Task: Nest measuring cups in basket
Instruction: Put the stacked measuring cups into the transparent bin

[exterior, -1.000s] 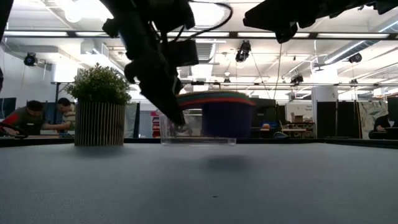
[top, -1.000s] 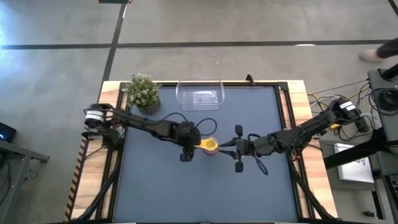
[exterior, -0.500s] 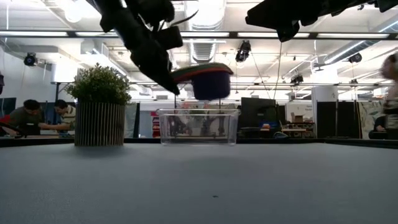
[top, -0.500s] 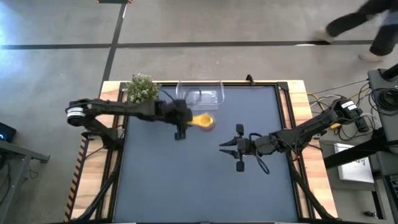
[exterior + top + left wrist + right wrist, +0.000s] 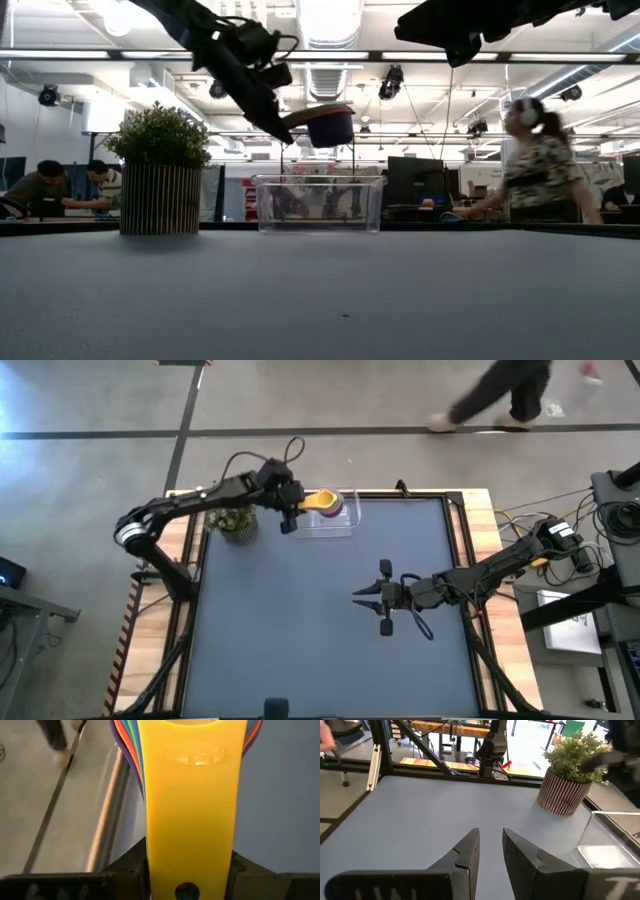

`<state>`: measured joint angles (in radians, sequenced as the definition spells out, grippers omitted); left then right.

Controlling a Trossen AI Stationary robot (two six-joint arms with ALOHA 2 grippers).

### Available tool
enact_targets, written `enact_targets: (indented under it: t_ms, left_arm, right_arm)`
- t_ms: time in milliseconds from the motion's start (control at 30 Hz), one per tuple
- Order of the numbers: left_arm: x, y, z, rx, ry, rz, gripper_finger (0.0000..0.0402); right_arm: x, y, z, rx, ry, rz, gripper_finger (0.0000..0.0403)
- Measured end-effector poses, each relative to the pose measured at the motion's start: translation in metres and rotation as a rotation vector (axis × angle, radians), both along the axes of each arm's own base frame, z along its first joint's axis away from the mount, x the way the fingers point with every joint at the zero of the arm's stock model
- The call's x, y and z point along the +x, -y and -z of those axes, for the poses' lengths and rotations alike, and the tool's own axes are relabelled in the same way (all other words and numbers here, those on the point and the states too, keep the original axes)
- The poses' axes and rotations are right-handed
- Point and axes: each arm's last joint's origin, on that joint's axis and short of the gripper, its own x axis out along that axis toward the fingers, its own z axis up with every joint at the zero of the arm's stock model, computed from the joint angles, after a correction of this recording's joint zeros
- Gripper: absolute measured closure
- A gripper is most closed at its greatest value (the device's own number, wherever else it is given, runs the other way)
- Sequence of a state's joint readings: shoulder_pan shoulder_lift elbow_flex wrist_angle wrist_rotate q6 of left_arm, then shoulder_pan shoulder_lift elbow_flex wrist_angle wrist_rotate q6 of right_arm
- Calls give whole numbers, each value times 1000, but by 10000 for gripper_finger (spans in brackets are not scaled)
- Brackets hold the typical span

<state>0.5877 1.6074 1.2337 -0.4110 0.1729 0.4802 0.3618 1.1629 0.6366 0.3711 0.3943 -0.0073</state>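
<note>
The measuring cups are nested in one stack [image 5: 324, 501], yellow on top, hanging over the clear basket [image 5: 340, 526] at the table's far edge. My left gripper [image 5: 300, 505] is shut on them. In the low view the stack [image 5: 329, 124] hangs above the basket [image 5: 320, 205], with the gripper [image 5: 284, 122] beside it. In the left wrist view the yellow handle [image 5: 190, 820] fills the picture, with coloured edges behind it. My right gripper [image 5: 358, 597] stands over the middle of the table, its fingers a little apart [image 5: 491, 851] with nothing between them. My left gripper pinches the stacked handles near their free end [image 5: 187, 870], one finger [image 5: 127, 867] on each long edge. It comes slanting down from the table's left side, along the handles. The stack is lifted clear and roughly level, bowls up, above the basket.
A potted plant [image 5: 235, 520] in a striped pot [image 5: 160, 198] stands at the far left, close beside the basket. A person [image 5: 500, 395] walks past beyond the far edge. The dark mat between the arms lies bare toward the near edge.
My left gripper has swung from the middle of the table toward the far edge and risen, carrying the stacked cups clear of the table until they hang over the basket. A person has walked along behind the table.
</note>
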Motion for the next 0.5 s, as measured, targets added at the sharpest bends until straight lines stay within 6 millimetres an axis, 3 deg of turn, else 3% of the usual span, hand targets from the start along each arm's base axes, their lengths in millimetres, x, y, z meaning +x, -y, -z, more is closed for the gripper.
enact_targets:
  t_ms: [267, 500]
  left_arm:
    - [29, -44, 26, -32, -116, 31, 291]
    - [31, -70, 56, -97, -155, -1, 291]
  right_arm:
    - [-1, 0, 2, -14, -19, -2, 330]
    - [-1, 0, 5, -11, -45, 2, 330]
